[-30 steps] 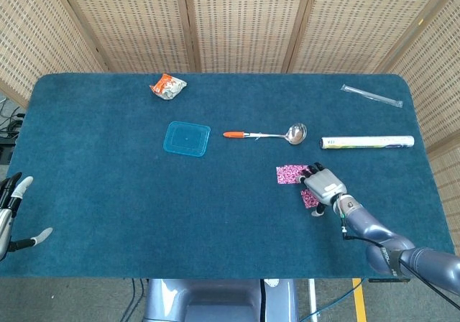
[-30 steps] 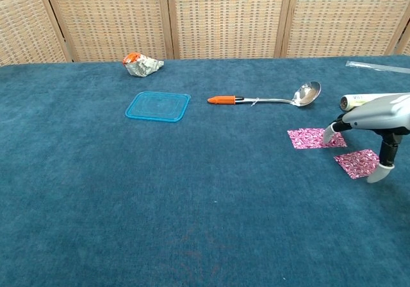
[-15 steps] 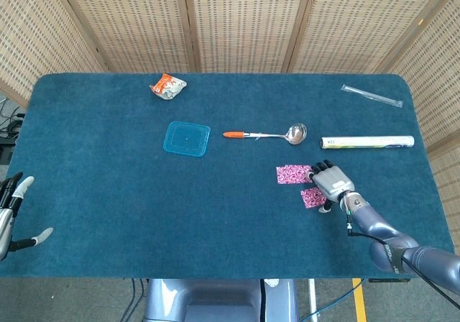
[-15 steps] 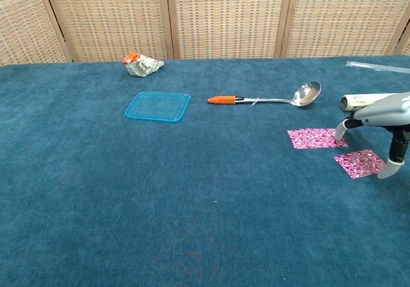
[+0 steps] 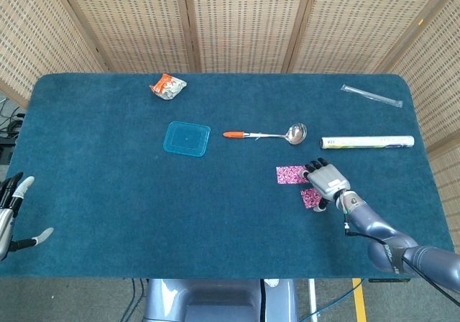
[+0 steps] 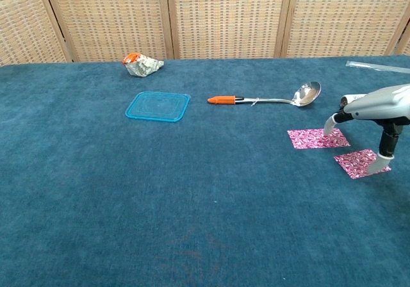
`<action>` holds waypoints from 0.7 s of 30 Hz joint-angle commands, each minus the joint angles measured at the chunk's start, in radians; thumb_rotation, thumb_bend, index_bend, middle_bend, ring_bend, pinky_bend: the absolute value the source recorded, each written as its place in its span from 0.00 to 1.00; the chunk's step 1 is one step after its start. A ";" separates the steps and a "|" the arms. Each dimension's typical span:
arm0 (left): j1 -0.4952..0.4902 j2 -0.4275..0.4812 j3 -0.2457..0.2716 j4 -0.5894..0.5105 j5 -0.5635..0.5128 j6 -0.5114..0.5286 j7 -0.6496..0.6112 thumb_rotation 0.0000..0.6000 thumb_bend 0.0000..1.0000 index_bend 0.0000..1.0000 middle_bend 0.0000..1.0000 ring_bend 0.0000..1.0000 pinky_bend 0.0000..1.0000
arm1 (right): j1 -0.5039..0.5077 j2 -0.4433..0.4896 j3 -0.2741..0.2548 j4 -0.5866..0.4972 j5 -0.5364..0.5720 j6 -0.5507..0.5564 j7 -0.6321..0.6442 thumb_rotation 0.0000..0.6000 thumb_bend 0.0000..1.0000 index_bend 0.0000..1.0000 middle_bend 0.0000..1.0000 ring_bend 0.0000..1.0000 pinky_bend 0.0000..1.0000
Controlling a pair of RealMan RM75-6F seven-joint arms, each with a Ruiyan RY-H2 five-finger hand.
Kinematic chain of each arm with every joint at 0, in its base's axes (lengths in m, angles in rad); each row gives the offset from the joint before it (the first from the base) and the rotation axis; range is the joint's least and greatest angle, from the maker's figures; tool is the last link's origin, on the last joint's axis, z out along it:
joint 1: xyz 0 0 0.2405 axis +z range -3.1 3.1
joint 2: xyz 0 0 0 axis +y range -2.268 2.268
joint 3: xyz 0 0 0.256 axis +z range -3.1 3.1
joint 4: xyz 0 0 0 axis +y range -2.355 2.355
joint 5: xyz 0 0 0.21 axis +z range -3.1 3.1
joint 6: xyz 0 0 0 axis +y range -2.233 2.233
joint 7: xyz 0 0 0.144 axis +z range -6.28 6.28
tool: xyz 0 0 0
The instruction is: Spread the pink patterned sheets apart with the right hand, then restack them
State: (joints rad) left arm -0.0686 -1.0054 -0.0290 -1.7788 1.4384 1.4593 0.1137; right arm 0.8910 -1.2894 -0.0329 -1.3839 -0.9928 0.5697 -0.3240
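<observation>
Three pink sheets lie flat: two overlapping in the far patch, one just apart nearer, all on the near side of the ladle (image 5: 267, 134).
Right hand (image 6: 375, 111): arched above them, fingers spread, gripping nothing; one fingertip on each patch.
Left hand (image 5: 10, 214): idle, fingers apart, well away.
Risk: thin paper on napped cloth (image 6: 192, 204) may crumple or skid askew instead of stacking squarely.

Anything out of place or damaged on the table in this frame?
Nothing damaged or spilled. The three pink sheets lie flat, two overlapping and one apart, as part of the task, with the right hand over them. Only the crumpled wrapper looks like litter.
</observation>
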 commanded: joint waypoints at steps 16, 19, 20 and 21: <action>0.000 -0.001 -0.001 0.008 -0.003 -0.003 -0.007 0.78 0.00 0.07 0.00 0.00 0.00 | 0.009 -0.039 -0.024 0.049 0.024 -0.013 -0.022 0.87 0.00 0.16 0.13 0.00 0.00; -0.001 -0.002 -0.001 0.008 -0.002 -0.004 -0.006 0.79 0.00 0.07 0.00 0.00 0.00 | 0.006 -0.036 -0.027 0.052 0.026 -0.012 -0.021 0.86 0.00 0.16 0.13 0.00 0.00; -0.002 -0.003 -0.001 0.007 -0.002 -0.005 -0.004 0.79 0.00 0.07 0.00 0.00 0.00 | 0.004 -0.035 -0.029 0.054 0.028 -0.011 -0.020 0.86 0.00 0.16 0.13 0.00 0.00; -0.002 -0.003 -0.001 0.007 -0.003 -0.006 -0.003 0.79 0.00 0.07 0.00 0.00 0.00 | 0.002 -0.034 -0.031 0.057 0.030 -0.011 -0.019 0.86 0.00 0.16 0.13 0.00 0.00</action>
State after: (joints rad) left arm -0.0705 -1.0087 -0.0303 -1.7717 1.4357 1.4535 0.1102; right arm 0.8938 -1.3238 -0.0630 -1.3276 -0.9637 0.5580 -0.3439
